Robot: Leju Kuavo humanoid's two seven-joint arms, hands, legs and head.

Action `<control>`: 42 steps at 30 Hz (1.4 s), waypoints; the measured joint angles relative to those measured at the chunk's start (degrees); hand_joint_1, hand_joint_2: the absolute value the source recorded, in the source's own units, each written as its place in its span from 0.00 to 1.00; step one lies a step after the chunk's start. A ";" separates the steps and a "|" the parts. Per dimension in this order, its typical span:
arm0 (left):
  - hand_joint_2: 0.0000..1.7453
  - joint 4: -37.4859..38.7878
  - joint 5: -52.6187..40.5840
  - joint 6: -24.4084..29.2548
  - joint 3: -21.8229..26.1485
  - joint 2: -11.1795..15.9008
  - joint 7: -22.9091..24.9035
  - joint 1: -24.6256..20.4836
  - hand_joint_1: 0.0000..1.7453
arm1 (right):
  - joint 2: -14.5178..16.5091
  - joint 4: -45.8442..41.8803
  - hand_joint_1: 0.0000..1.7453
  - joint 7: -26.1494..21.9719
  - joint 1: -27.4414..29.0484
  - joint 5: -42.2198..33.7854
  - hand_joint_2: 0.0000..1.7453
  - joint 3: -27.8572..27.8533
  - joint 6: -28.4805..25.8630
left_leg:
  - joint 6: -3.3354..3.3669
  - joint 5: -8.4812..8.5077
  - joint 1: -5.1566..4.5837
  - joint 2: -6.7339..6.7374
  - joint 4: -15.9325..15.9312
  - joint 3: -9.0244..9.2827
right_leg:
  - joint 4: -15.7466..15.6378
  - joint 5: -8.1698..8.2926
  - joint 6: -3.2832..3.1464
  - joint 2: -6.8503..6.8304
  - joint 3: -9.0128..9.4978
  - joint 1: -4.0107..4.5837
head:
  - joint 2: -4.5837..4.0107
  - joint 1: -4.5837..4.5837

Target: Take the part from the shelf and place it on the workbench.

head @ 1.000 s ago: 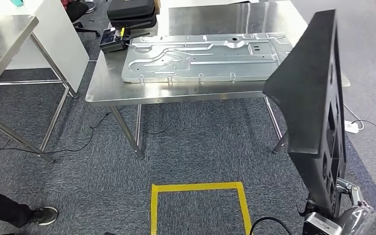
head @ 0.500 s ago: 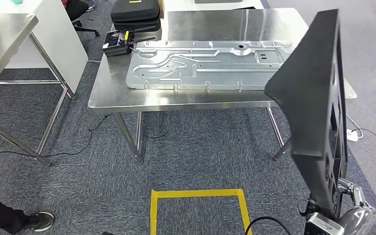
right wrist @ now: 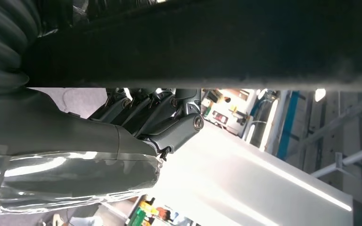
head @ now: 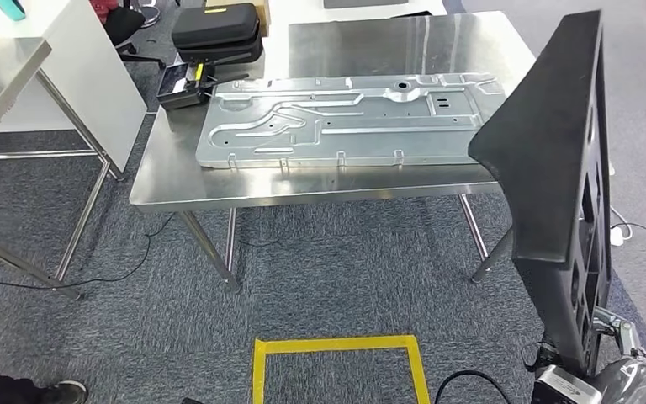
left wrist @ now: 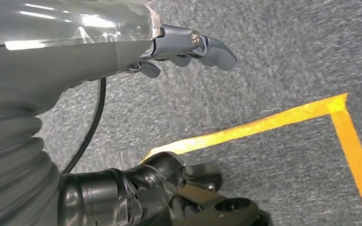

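Note:
A large black moulded part (head: 547, 168) stands upright at the right of the head view, and my right hand (head: 614, 353) grips its lower end. In the right wrist view the right hand's fingers (right wrist: 160, 110) reach up against the dark part (right wrist: 217, 42). The steel workbench (head: 177, 181) lies ahead with a wide pressed metal panel (head: 345, 118) lying flat on it. My left hand (left wrist: 122, 47) hangs over the grey carpet, holding nothing, its fingers (left wrist: 207, 44) loosely extended.
A black case (head: 219, 29) and a small black-and-yellow device (head: 181, 84) sit at the bench's far left corner. Another steel table (head: 0, 76) and a white panel (head: 76, 67) stand at left. A yellow tape square (head: 336, 345) marks the carpet. A person's shoe (head: 63, 391) shows at bottom left.
The whole picture has shifted, so the camera moved: the bench now sits a little further left and lower in view. The black part stays in my right hand.

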 joint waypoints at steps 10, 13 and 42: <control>1.00 0.00 -0.53 -0.16 -0.11 0.04 0.25 -0.20 0.00 | -1.41 -1.06 0.98 0.02 -1.29 0.67 1.00 -0.60 0.00 | 2.82 4.64 -0.16 0.18 -13.64 6.12 | 5.89 -4.61 2.29 -0.21 -1.64 0.17 | 0.01 0.09; 1.00 0.00 -0.72 -0.29 -0.26 0.02 0.27 -0.24 0.00 | -2.01 -1.10 0.98 0.07 -1.48 0.89 1.00 -0.76 -0.01 | 2.96 3.51 -0.18 0.15 -13.59 7.33 | 14.29 -5.87 2.82 -0.21 -7.96 -0.15 | 0.01 0.07; 1.00 0.00 -1.68 -0.72 -1.48 0.06 0.61 -0.67 0.00 | -5.61 -0.68 0.98 2.98 -6.07 3.90 1.00 -0.57 0.04 | 3.10 4.14 -0.33 0.05 -12.89 5.66 | 11.69 -6.46 2.82 -0.28 -5.54 -0.35 | 0.01 0.01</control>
